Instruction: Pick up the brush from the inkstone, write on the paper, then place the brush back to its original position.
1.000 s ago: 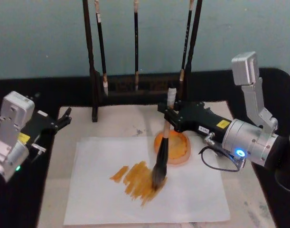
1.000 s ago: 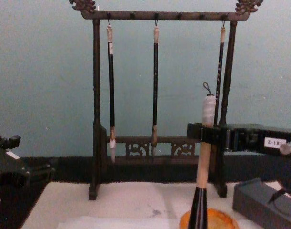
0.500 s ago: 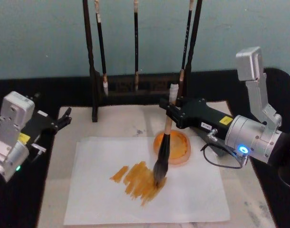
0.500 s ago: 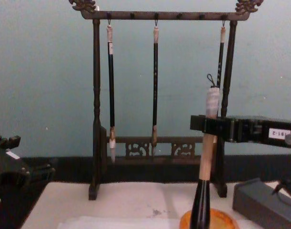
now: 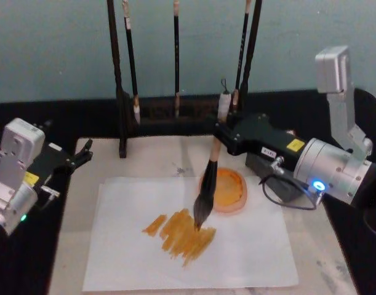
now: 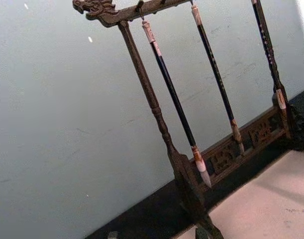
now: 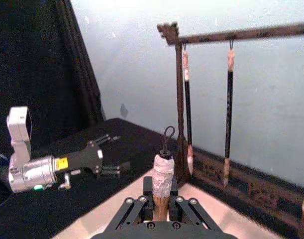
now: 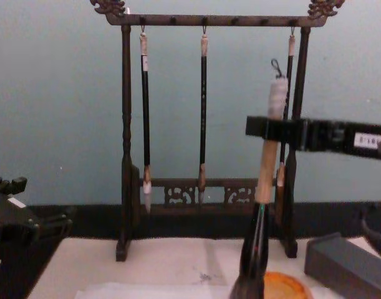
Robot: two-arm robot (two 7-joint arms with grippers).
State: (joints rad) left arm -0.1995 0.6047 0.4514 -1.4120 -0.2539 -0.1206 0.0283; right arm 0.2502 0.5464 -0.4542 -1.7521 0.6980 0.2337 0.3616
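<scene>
Since the earlier frame the thick pale-handled, black-collared calligraphy brush has lifted and leans more. At frame left, the left claw hangs idle over the black worktop, fingers spread. Lower centre is the thin whitish paper sheet with orange strokes. The bristle tip is at their upper edge, contact unclear. The round orange inkstone dish is just right of the bristles. Centre-right, the right claw is pinching the upper handle.

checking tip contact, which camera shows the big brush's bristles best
Head view: the large pale-handled dark-bristled calligraphy brush shows full length, tip over the orange strokes on the thin whitish paper. Chest view cuts the tip off. Right wrist view gives its white-wrapped top in the right gripper.
</scene>
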